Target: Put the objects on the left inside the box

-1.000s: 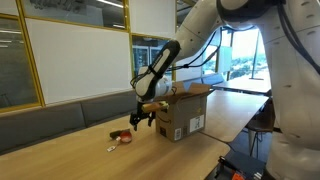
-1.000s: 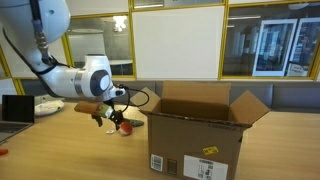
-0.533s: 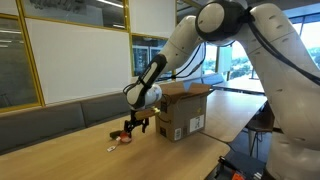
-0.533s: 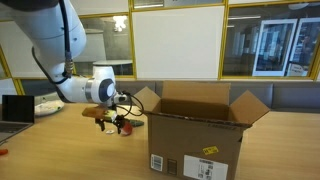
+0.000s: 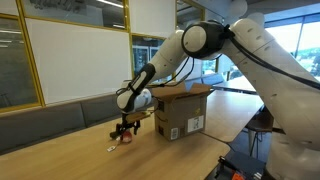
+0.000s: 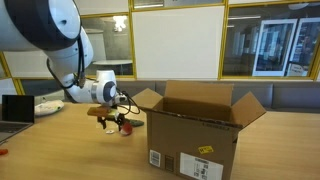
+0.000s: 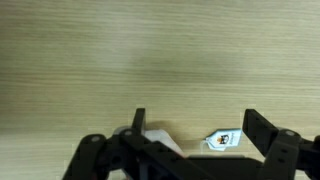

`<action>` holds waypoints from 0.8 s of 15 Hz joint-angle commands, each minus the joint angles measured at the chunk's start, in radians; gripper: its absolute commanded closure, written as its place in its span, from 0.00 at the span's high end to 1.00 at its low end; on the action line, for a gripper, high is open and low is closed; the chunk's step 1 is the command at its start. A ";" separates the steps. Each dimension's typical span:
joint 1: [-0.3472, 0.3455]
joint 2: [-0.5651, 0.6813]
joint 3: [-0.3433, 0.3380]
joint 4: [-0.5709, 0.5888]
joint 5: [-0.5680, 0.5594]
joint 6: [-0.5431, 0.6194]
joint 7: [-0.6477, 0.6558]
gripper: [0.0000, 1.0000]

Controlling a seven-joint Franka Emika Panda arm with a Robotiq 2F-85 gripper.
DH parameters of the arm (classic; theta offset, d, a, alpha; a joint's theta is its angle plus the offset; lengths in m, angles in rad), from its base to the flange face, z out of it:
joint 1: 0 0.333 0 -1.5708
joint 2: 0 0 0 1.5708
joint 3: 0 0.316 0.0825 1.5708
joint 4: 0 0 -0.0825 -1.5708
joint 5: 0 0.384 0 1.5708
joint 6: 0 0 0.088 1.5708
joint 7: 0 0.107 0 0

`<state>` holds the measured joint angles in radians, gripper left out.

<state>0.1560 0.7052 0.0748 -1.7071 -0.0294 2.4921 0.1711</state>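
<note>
An open cardboard box (image 5: 181, 112) (image 6: 192, 135) stands on the wooden table. Beside it lie a small red object (image 5: 124, 138) (image 6: 125, 128) and a small white tag (image 5: 111, 148). My gripper (image 5: 125, 130) (image 6: 113, 124) hangs just above the red object, fingers pointing down. In the wrist view the gripper (image 7: 193, 128) is open, its two black fingers spread over the table, with the white tag (image 7: 223, 139) between them and part of a pale object (image 7: 155, 138) by one finger. Nothing is held.
A laptop (image 6: 14, 108) and a white plate (image 6: 47, 107) sit at the far end of the wooden table (image 6: 60, 150). A bench (image 5: 50, 115) runs along the window wall behind. A second table (image 5: 240, 110) stands beyond the box.
The arm has moved away from the box and down, bringing the gripper low over the red object and the tag. The box has shifted slightly; the small objects have not moved.
</note>
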 commanded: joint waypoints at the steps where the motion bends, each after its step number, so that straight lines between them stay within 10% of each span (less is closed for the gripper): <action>1: 0.040 0.055 -0.025 0.133 -0.034 -0.014 -0.019 1.00; 12: 0.069 0.260 -0.100 0.336 -0.139 0.116 -0.050 1.00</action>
<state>0.2069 0.8685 0.0147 -1.4834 -0.1397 2.5661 0.1324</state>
